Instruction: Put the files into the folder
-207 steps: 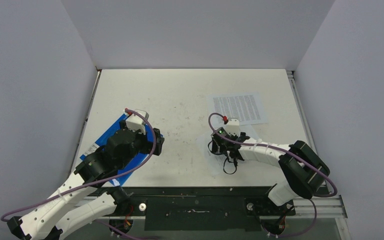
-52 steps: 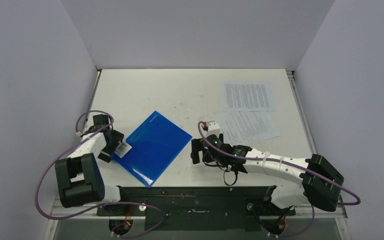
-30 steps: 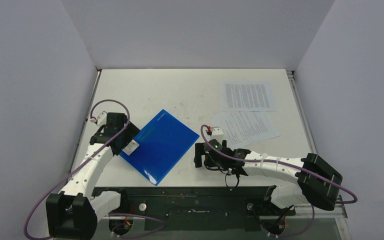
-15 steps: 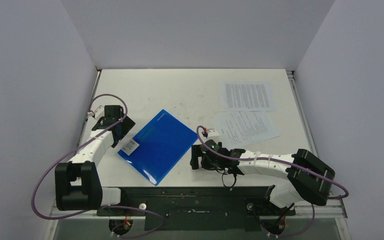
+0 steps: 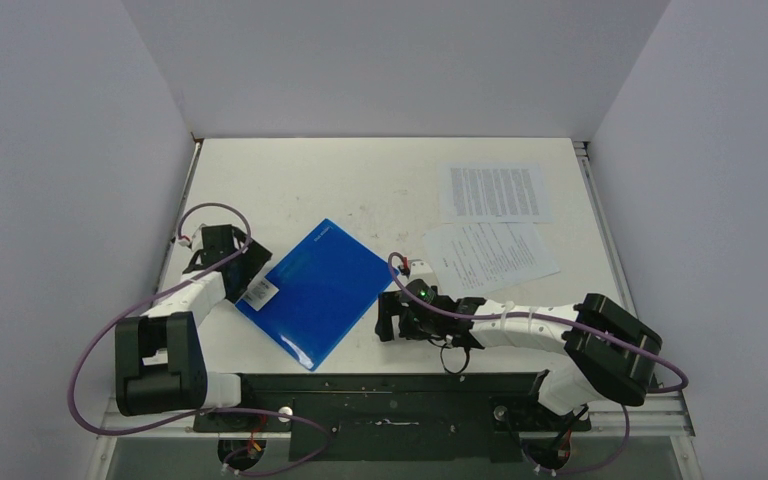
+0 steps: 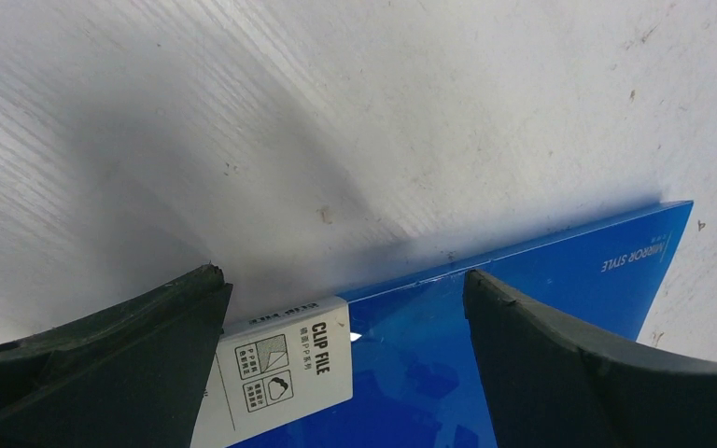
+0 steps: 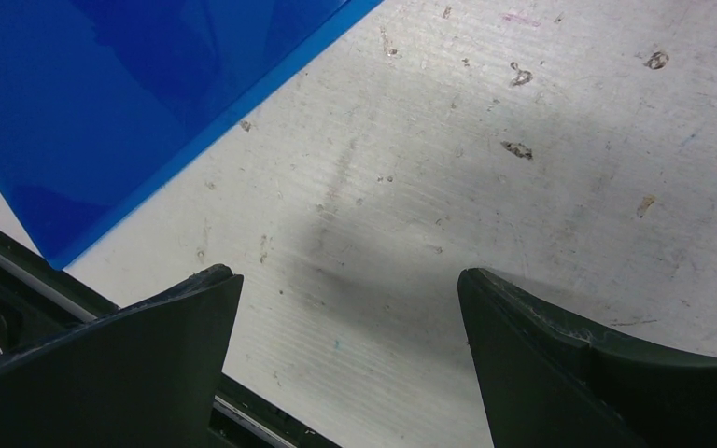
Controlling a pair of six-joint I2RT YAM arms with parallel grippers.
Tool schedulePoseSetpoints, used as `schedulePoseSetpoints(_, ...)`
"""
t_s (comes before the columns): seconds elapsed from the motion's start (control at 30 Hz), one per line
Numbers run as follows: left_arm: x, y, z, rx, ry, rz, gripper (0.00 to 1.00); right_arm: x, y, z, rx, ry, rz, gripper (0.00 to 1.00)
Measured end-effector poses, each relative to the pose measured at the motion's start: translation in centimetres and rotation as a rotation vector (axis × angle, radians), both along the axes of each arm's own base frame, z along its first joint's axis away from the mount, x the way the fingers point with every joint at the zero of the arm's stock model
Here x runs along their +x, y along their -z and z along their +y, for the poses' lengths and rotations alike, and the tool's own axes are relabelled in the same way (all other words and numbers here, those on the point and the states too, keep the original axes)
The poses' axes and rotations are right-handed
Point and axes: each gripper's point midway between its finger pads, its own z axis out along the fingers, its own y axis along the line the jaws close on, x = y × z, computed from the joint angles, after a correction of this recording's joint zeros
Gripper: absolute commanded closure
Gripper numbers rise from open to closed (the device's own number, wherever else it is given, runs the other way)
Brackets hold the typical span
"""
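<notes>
We are holding our left gripper (image 5: 248,272) low over the table (image 5: 340,175). Its fingers (image 6: 103,373) are spread wide apart and are clamping on nothing. The folder (image 5: 315,290) is lying flat and closed just in front of these fingertips. Its near corner is reaching into the gap between them, and the white label (image 6: 285,364) on that corner is sitting close beside the left-hand finger. We cannot tell whether the finger is touching the label.

We are holding our right gripper (image 5: 388,318) on the other side of the folder, facing it. Its fingers (image 7: 597,373) are likewise standing wide apart, over bare table. From this hand, the folder's blue edge is running ahead and off to the left. The folder's bottom corner is ending just beyond the left-hand fingertip, and the black rail (image 7: 0,308) at the table's near edge is showing below it.

The files (image 5: 490,252) are lying behind the right gripper, well apart from the folder. One sheet is tilted close behind the wrist. The other sheet (image 5: 495,192) is lying squarer, just beyond the first. Their edges are meeting, and we cannot tell whether they are overlapping.
</notes>
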Motion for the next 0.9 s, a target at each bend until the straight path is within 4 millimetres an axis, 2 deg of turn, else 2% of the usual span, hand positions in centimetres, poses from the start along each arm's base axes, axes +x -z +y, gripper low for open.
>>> schedulePoseSetpoints(0.1, 0.2, 0.1, -0.4, -0.007, 0.011, -0.009, 0.00, 0.0, -0.1, 0.2, 0.008, -0.005, 0.001, 0.10)
schedulePoseSetpoints(0.17, 0.3, 0.2, -1.0, -0.012, 0.026, -0.016, 0.02, 0.0, -0.2, 0.3, 0.014, -0.005, -0.002, 0.10)
schedulePoseSetpoints(0.37, 0.4, 0.1, -3.8, -0.016, 0.116, -0.058, 0.03, 0.4, -0.2, 0.1, 0.013, 0.006, -0.004, 0.10)
schedulePoseSetpoints(0.67, -2.5, -0.2, -7.5, -0.052, 0.242, -0.096, 0.03, 2.2, 0.0, -1.9, 0.033, 0.053, 0.001, 0.10)
schedulePoseSetpoints(0.9, -3.9, -0.3, -10.9, -0.097, 0.357, -0.108, 0.03, 2.6, -0.1, -2.3, 0.069, 0.053, 0.010, 0.10)
